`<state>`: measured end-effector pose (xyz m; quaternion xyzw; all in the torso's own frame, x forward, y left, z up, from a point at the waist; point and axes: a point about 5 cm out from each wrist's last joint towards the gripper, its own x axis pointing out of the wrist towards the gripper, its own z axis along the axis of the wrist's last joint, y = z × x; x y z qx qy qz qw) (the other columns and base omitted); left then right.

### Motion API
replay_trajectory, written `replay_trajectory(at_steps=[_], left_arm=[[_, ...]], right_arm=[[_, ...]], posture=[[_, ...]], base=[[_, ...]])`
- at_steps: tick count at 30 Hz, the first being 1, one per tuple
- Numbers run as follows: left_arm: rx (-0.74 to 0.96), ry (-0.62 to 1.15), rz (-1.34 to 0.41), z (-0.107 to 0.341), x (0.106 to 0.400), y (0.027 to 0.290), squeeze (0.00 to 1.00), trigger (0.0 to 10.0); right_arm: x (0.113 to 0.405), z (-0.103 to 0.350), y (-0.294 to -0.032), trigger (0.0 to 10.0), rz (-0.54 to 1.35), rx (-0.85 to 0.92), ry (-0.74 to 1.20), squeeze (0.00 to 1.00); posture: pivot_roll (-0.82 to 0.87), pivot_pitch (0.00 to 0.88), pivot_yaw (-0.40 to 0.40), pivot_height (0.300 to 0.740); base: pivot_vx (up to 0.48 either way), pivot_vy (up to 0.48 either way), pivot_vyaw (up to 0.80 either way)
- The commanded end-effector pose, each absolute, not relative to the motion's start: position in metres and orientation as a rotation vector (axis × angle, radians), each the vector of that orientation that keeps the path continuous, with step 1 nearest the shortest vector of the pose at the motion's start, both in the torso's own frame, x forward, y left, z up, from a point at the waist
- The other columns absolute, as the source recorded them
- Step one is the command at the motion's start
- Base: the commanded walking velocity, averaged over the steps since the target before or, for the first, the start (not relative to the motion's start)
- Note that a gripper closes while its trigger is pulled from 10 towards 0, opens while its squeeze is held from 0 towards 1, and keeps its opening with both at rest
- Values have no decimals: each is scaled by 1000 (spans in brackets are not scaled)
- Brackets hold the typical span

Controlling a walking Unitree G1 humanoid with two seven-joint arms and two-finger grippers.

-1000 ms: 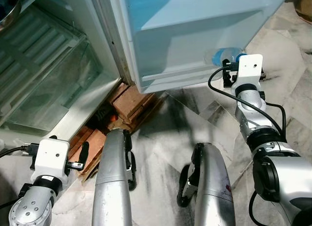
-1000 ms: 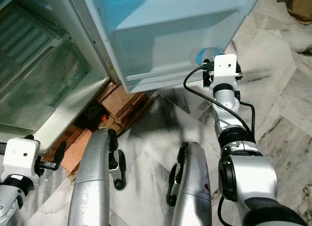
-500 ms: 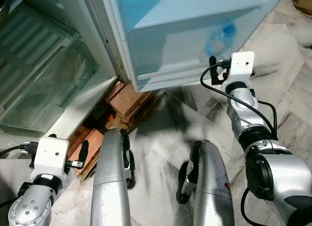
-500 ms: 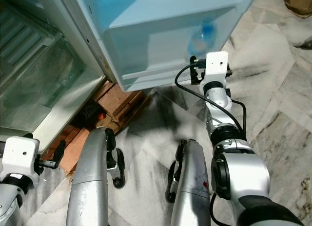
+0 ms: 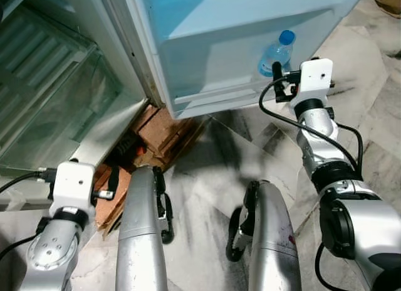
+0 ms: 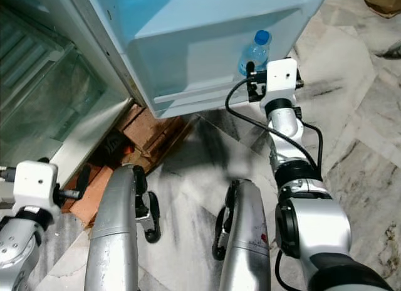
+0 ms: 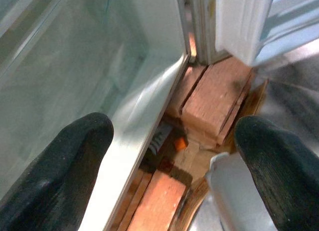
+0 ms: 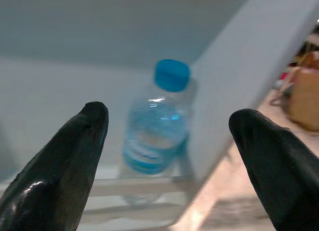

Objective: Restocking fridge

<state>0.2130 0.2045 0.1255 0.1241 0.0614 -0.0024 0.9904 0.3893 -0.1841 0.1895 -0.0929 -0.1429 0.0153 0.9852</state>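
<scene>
Water bottle is standing upright in the bottom shelf of the fridge door, blue cap up, near the door's outer edge. My right gripper is hovering just in front of it, fingers spread wide and holding nothing; the bottle is sitting between the fingertips but apart from both. I am judging this item placed, so the next move is backing the arm clear without clipping the bottle, then fetching more stock.

Left gripper is hanging low by the fridge base, open and empty, pointing at bricks propping the cabinet. Glass crisper drawer is showing inside. Floor is grey-veined marble tile.
</scene>
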Motion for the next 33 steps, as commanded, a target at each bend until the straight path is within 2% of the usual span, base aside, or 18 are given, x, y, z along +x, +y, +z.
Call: replay_trajectory(at_steps=[1,5,6,8,13,18,24,33], left_arm=[[243,138,5,118,218,205,0,10000],[246,108,4,120,230,202,0,10000],[246,105,3,120,232,202,0,10000],[246,97,5,118,235,202,0,10000],[254,64,-6,118,244,197,0,10000],[260,-11,24,126,256,195,0,10000],[238,-35,21,126,265,190,0,10000],[228,-45,-2,123,278,187,0,10000]], right_arm=[[383,175,-176,10000,74,-147,-258,1000],[373,163,-161,10000,129,-84,-244,1000],[369,159,-157,10000,146,-67,-240,922],[352,150,-144,10000,209,-35,-236,12],[326,133,-143,10000,212,-26,-214,0],[302,127,-165,10000,101,-47,-239,0],[304,141,-179,10000,-15,-53,-240,0],[297,140,-183,10000,-38,-58,-212,0]], posture=[[178,282,-3,578],[160,255,-4,578],[154,244,-4,578],[145,223,0,578],[138,180,2,578],[124,141,-11,578],[70,116,-13,613],[52,70,-6,668]], base=[[0,0,0],[0,0,0],[0,0,0],[0,0,0],[0,0,0],[0,0,0],[0,0,0],[0,0,0]])
